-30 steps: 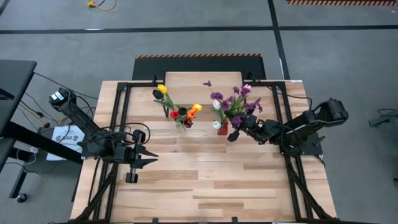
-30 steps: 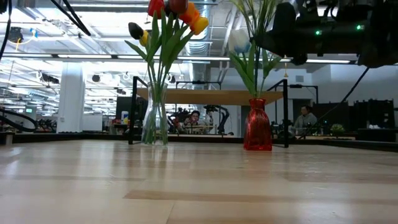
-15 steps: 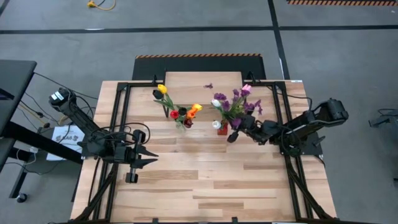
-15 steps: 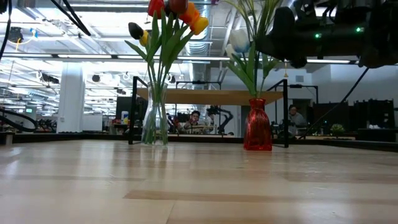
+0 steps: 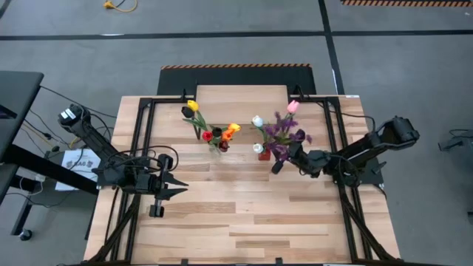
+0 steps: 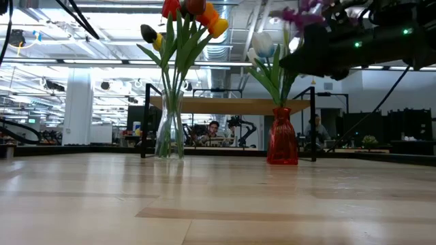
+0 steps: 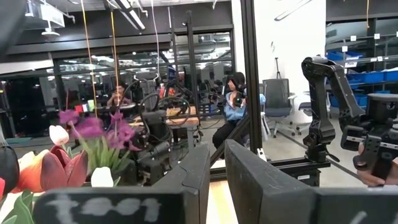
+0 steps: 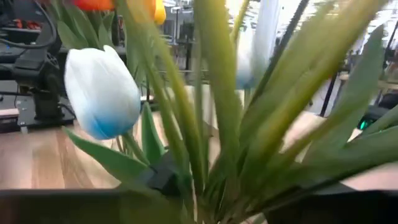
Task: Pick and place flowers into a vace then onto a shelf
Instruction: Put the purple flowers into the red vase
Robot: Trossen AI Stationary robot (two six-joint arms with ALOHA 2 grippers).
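Though done loading flowers (image 5: pixel 277 131) into clear vase (image 6: pixel 169 133) and red vase (image 6: pixel 281 139) mid-counter (image 5: pixel 244 222), yet to lift either onto shelf (image 5: pixel 240 94) at 12 o'clock. Right pincer (image 5: pixel 275 164) among red vase's stems, grip impossible to tell. Left pincer (image 5: pixel 181 191) parked at 9 o'clock, nearly pressed together, empty.

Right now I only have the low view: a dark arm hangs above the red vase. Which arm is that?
Observer: The right one. From above, the right hand sits close beside the red vase, on that arm's own side of it.
Reviewer: Where is the other arm?
Observer: The left hand is over the left part of the table, well away from both vases.
Reviewer: My view cuts off the top of the bunch. Which flowers are up there?
Observer: A pink tulip leans out toward the shelf, beyond the purple sprigs.
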